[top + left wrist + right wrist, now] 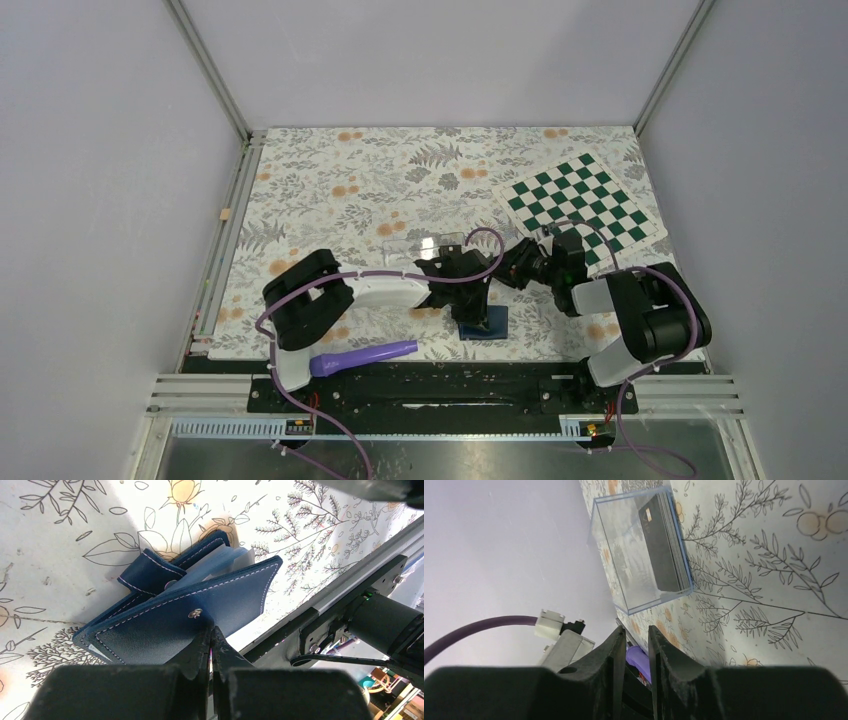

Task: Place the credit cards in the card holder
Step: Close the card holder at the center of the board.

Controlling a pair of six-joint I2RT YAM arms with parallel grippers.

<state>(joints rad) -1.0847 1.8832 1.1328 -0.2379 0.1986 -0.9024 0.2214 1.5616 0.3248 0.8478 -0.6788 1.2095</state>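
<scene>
Mid near edge of the counter (pixel 330 170): pressing on the cover of the card holder (pixel 200 610) with the left claw (pixel 211 630) shut and empty, probably to keep its pockets gaping. Farther right, hovering with the right claw (pixel 636 632) slightly parted and empty, facing the credit cards (pixel 664 545) stacked on edge inside a clear box (pixel 624 545). Shown only from the right wrist: those cards; only from the left: pale inner sleeves.

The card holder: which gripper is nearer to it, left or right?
Left. The left gripper is shut empty, its tips against the cover of the card holder. The right gripper hangs apart from it, farther up the table, jaws slightly open and facing the clear box.
</scene>
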